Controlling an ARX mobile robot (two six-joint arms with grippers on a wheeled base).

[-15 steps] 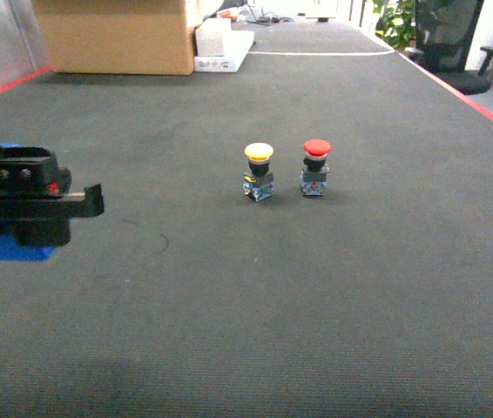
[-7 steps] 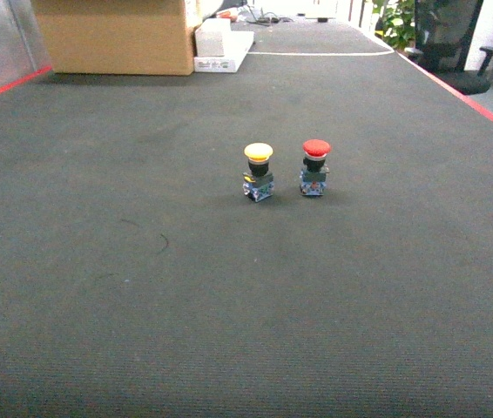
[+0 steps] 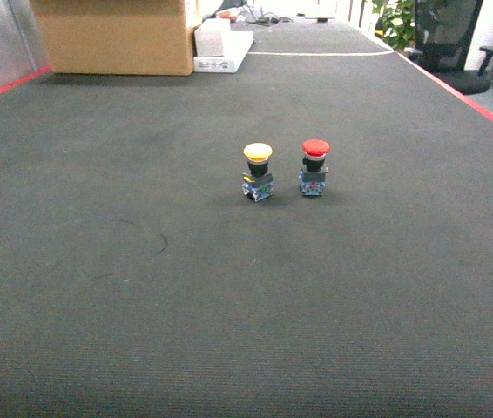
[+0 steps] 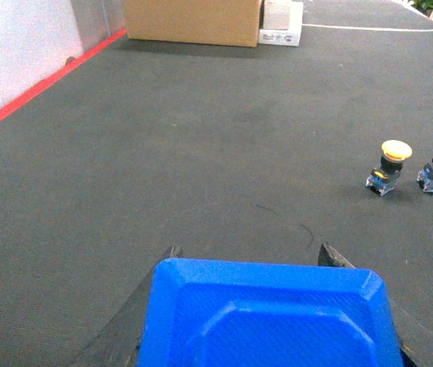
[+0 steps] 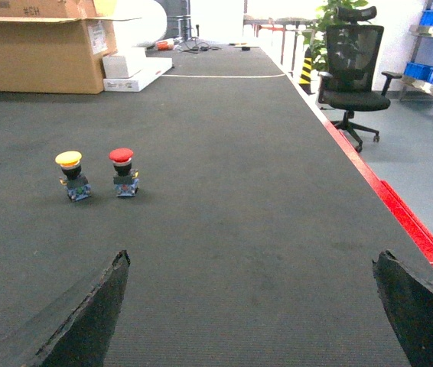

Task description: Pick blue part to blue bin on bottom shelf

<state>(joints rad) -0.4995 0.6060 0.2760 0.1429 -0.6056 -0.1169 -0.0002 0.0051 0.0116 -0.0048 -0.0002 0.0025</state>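
Evidently, the left gripper, seen a second ago at the left edge of the head view with something blue in it, has been withdrawn from that view; the dark mat and the two push buttons remain there. In the left wrist view a bright blue piece, taken to be the blue part, is seen lodged between the two dark fingers, so the pincer is judged to be clamped on it. From this it is inferred that the pick is done and that carrying to the blue bin on the bottom shelf is what remains; blue bins on a shelf can be seen at the top right of the right wrist view. The right gripper is held wide apart and empty above the mat. The yellow-capped button and the red-capped button stand upright, side by side, near the mat's middle. On the cardboard box at the far left corner some print is visible, but it cannot be read.
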